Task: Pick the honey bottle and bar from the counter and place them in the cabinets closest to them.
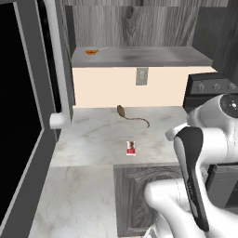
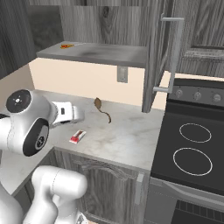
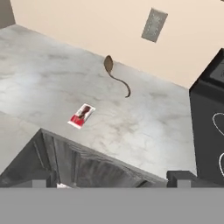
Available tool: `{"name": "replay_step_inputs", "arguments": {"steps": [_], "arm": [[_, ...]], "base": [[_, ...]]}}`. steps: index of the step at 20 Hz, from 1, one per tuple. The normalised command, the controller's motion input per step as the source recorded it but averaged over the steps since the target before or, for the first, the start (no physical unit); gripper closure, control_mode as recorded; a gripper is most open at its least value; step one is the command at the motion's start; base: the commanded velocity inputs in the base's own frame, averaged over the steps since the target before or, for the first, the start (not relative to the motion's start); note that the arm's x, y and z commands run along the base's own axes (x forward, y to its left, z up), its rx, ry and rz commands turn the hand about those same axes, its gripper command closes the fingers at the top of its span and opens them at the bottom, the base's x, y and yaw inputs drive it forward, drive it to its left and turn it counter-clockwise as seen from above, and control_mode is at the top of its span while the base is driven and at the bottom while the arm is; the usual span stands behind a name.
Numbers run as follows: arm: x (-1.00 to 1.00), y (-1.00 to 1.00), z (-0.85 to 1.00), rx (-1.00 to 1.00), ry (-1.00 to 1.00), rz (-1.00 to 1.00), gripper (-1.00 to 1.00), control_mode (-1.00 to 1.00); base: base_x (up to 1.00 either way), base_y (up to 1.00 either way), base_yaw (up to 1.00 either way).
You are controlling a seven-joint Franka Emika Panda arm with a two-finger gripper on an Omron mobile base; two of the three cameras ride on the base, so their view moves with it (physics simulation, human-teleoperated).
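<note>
The bar [image 1: 131,148] lies flat on the counter [image 1: 93,135], near its front edge. Behind the bar, closer to the wall, lies a thing with a long thin tail [image 1: 131,115]. The two are apart. A wall plate [image 1: 142,76] sits on the wall behind them. Above it is the cabinet shelf [image 1: 153,56], with a small round thing [image 1: 91,52] on its left end. The stove [image 2: 192,148] stands just right of the counter.

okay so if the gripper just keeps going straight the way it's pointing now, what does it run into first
Probably the counter. The open gripper looks down at it from in front of the edge, so it likely meets bare stone to the right of the bar. Depth is hard to judge; it could hit the front edge instead.
</note>
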Motion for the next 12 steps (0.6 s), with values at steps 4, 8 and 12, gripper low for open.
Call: {"name": "replay_step_inputs", "arguments": {"steps": [4,8,12], "arm": [[0.21,0.21,-0.52,0.13,0.05,-0.07,-1.00,-1.00],[0.26,0.14,-0.52,0.13,0.05,-0.06,-1.00,-1.00],[0.33,0.18,-0.46,0.11,0.03,-0.06,-1.00,-1.00]], "base": [[0.00,0.00,0.00],[0.00,0.00,0.00],[0.00,0.00,0.00]]}}
